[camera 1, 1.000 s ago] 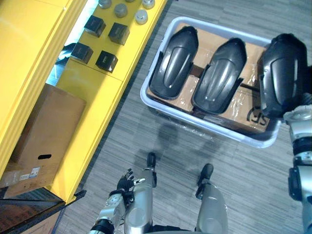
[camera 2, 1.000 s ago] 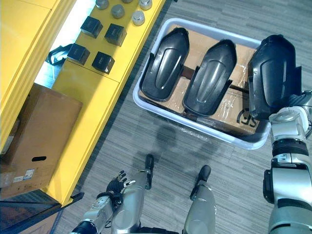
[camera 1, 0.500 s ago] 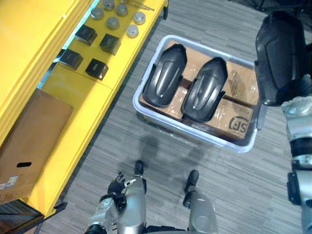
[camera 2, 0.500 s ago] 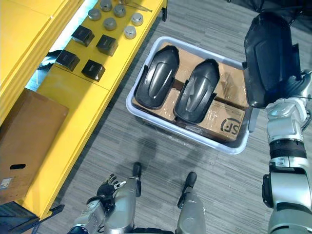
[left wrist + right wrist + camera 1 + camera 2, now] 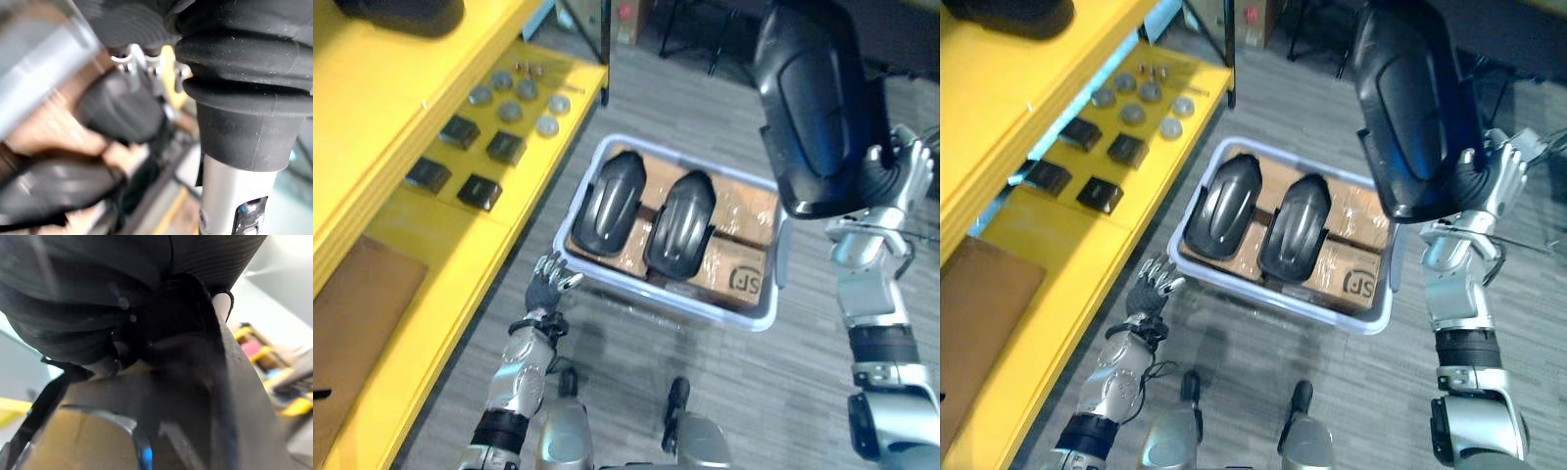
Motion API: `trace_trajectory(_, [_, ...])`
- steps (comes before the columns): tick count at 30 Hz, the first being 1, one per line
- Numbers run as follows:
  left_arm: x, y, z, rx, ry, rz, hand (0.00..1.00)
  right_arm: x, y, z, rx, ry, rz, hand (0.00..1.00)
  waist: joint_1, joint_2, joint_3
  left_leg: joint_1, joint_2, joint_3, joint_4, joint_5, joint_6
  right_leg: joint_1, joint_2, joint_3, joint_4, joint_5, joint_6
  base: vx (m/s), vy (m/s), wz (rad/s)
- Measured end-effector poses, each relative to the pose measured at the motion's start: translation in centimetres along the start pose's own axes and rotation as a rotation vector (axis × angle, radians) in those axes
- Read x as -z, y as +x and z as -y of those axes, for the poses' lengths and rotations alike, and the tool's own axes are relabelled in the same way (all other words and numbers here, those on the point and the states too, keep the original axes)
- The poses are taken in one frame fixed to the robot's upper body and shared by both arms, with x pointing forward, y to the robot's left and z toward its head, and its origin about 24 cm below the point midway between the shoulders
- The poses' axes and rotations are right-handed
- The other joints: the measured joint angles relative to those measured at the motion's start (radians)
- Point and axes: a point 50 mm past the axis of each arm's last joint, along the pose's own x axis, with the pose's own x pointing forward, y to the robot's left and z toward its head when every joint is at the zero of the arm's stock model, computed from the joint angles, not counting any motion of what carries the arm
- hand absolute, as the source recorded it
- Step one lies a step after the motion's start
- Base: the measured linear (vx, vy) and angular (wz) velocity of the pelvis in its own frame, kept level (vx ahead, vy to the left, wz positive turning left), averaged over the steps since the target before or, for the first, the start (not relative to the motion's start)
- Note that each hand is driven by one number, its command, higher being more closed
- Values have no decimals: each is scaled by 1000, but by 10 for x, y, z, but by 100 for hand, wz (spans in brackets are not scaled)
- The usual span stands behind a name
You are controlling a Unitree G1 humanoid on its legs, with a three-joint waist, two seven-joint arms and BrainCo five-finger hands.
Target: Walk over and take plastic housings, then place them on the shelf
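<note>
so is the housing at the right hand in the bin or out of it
Out. The right hand holds the housing up, clear of the bin, where two other housings lie.

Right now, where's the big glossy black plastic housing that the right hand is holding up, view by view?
Left eye view: glossy black plastic housing at upper right, gripped by the right hand.
Right eye view: upper right of centre.
Right wrist view: very close, just past the hand's cover.
Left wrist view: faces the two housings lying in the bin instead.
Shared landmark: the pale plastic bin on the floor.
</note>
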Motion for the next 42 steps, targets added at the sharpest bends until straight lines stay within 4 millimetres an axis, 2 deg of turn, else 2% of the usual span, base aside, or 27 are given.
trace_trajectory(2, [-1,6,13,50,-30,-9,0,-14,-5,-7,-16,50,73,100,-11,1,-23,22,0,10,-20,3,-4,7,1,8,-5,0,0,33,0,-16])
trace_trajectory(4, [2,12,34,121,-64,-43,0,-32,-13,-19,-56,101,162,100,-16,2,-53,44,-1,18,-37,4,-6,22,1,19,-18,1,0,26,0,-14])
trace_trajectory(8, [8,18,65,210,-72,-80,0,-52,-27,-38,-163,174,243,100,-21,10,-93,59,1,19,-58,14,-10,29,6,19,-28,3,-3,2,-5,-2])
trace_trajectory(11, [10,20,81,234,-68,-94,0,-67,-38,-52,-244,221,284,100,-24,18,-106,67,1,23,-70,24,-10,32,7,21,-32,8,-7,-24,-6,-3])
trace_trajectory(14, [10,21,88,238,-72,-97,0,-74,-46,-62,-313,244,295,100,-27,23,-109,76,0,22,-74,31,-10,40,8,20,-36,14,-7,-44,0,-1])
trace_trajectory(19, [12,20,94,248,-78,-106,0,-83,-60,-76,-402,268,306,100,-31,32,-115,99,-2,15,-118,59,-10,56,11,12,-50,16,-7,-53,-10,5])
trace_trajectory(24, [14,19,102,266,-116,-119,0,-75,-80,-100,-509,250,239,100,-27,46,-123,104,-1,7,-177,103,-13,46,15,-6,-54,20,-8,-44,-19,10])
trace_trajectory(31, [2,17,108,289,-209,-73,0,-75,-85,-104,-486,268,209,100,-21,45,-124,104,-5,-2,-178,105,-13,56,14,-12,-70,28,-7,-1,-1,2])
trace_trajectory(35, [-2,16,112,307,-241,-62,0,-65,-91,-110,-503,242,166,100,-18,39,-131,99,-5,-14,-178,105,-13,65,15,-32,-80,29,-7,-14,-5,11])
trace_trajectory(36, [-4,15,114,311,-249,-55,100,-62,-94,-111,-506,236,152,100,-13,35,-135,98,-6,-14,-179,105,-13,66,15,-32,-83,29,-6,0,0,0])
trace_trajectory(40, [-10,14,116,272,-231,-33,100,-59,-100,-112,-515,235,138,100,-8,26,-142,98,-6,-15,-179,105,-13,66,14,-33,-83,29,-6,-8,-1,0])
trace_trajectory(42, [-9,15,111,188,-226,-37,100,-61,-106,-113,-501,255,135,100,-8,25,-143,98,-6,-15,-178,105,-13,66,14,-33,-83,30,-6,-40,-3,-1])
